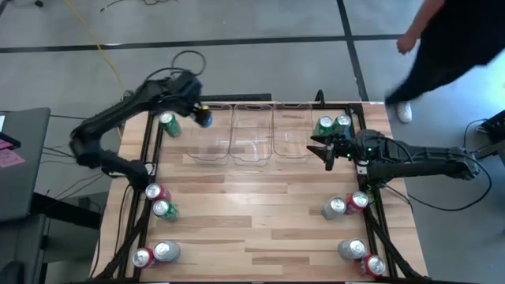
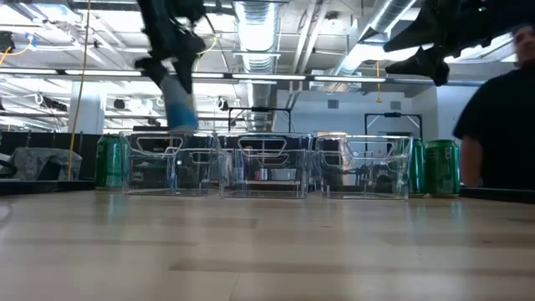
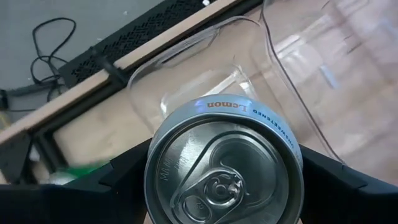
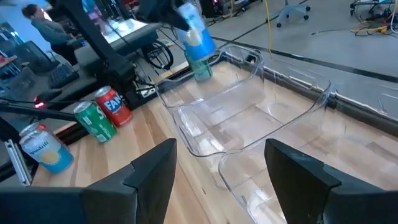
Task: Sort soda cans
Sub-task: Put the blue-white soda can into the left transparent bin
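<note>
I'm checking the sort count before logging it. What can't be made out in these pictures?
- Blue can in the left gripper: most of its side is hidden in the left wrist view, only the top and a light-blue band show.
- Right gripper is empty.

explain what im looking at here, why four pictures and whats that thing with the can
These are four camera views of one moment. The overhead view shows a wooden table with two dark robot arms. The low view looks level across the table; the other two cameras ride on the arms' wrists. The left gripper holds a blue can in the air above the leftmost of three clear bins; its wrist camera looks down on the can's silver top. The right gripper is open and empty beside the bins. Other soda cans, red, green and silver, stand along both table edges. A person passes behind.
</note>
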`<action>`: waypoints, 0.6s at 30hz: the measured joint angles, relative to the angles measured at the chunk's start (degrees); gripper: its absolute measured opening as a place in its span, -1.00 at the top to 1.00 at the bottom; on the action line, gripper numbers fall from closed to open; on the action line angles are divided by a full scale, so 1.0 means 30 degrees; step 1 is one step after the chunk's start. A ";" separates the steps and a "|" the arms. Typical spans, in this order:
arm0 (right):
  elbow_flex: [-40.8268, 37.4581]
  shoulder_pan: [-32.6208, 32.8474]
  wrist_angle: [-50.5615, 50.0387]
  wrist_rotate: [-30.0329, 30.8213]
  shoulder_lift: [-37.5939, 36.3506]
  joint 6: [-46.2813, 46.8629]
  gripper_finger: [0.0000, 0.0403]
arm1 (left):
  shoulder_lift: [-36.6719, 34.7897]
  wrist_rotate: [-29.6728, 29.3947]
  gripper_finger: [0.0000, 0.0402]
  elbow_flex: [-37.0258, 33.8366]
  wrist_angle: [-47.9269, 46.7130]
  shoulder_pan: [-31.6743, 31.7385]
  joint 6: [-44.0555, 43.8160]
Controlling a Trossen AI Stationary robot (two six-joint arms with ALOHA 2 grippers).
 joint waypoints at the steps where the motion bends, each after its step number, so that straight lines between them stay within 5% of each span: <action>1: 0.0000 -0.0004 -0.0190 -0.0005 0.0114 -0.0029 -0.32 | 0.0635 -0.0139 -0.47 0.0146 0.0266 0.0031 0.0247; 11: -0.0007 -0.0002 -0.1595 -0.0007 0.1021 -0.0038 -0.31 | 0.5022 -0.1763 -0.47 0.0320 0.1367 0.0535 0.1444; 18: -0.0007 0.0001 -0.1690 -0.0007 0.1766 0.0170 -0.31 | 0.5896 -0.2023 -0.47 -0.0342 0.3277 0.0922 0.1818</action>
